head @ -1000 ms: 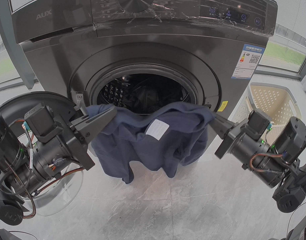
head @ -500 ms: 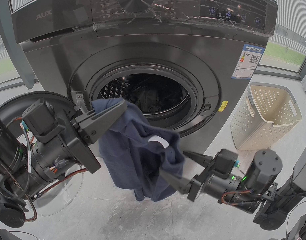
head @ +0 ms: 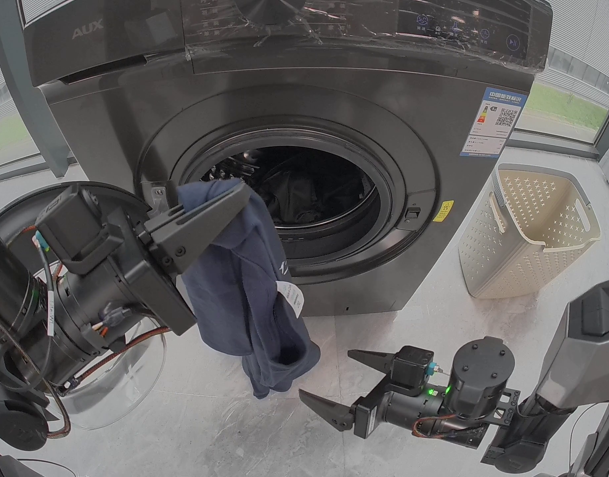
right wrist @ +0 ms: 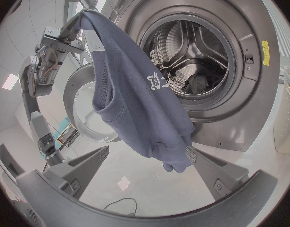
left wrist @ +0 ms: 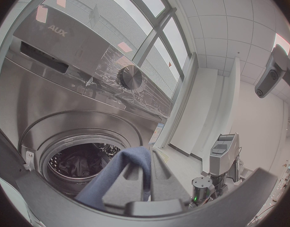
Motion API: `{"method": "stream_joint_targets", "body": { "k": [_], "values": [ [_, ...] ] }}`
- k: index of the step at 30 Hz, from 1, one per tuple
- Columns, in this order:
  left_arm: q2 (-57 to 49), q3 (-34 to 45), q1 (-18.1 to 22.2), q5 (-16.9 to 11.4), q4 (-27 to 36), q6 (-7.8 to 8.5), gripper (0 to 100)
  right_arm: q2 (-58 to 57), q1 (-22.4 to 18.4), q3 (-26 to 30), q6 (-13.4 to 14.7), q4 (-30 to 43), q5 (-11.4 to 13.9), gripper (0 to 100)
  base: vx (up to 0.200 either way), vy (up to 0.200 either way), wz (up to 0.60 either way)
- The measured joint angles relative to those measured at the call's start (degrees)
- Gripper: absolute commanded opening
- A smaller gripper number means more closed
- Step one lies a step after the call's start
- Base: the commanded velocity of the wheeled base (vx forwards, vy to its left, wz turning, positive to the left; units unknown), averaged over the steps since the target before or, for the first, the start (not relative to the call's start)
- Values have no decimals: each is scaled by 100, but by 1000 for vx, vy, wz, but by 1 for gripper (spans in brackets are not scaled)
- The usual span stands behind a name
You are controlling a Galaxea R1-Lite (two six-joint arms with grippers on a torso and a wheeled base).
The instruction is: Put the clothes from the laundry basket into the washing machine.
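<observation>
A navy blue garment (head: 248,299) with a white tag hangs from my left gripper (head: 241,193), which is shut on its top edge just left of the washing machine's open drum (head: 304,197). In the left wrist view the fingers (left wrist: 147,174) pinch the blue cloth (left wrist: 126,164). Dark clothes (right wrist: 198,81) lie inside the drum. My right gripper (head: 337,385) is open and low over the floor, just right of the hanging cloth's bottom end (right wrist: 170,156). The cream laundry basket (head: 533,233) stands tilted at the machine's right side.
The machine's round door (head: 72,200) is swung open to the left, behind my left arm. Grey tiled floor (head: 251,432) lies in front of the machine. Windows stand behind it.
My right gripper has let go of the garment and dropped low toward the floor. The cloth, earlier stretched between both grippers, now hangs from the left gripper alone.
</observation>
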Motion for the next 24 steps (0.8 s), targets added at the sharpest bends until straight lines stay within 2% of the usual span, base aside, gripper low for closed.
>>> {"method": "stream_joint_targets", "body": {
  "k": [13,18,24],
  "values": [
    [-9,20,-16,-35,-235,-5,0,692,-545,-1257,-200,4,107,100,0,0,0],
    [-11,28,-27,-73,-246,-9,0,987,-468,-1724,-251,1,239,100,0,0,0],
    [-13,39,-91,-79,-268,-11,0,1237,-221,-2194,-266,22,260,100,0,0,0]
  ]
}}
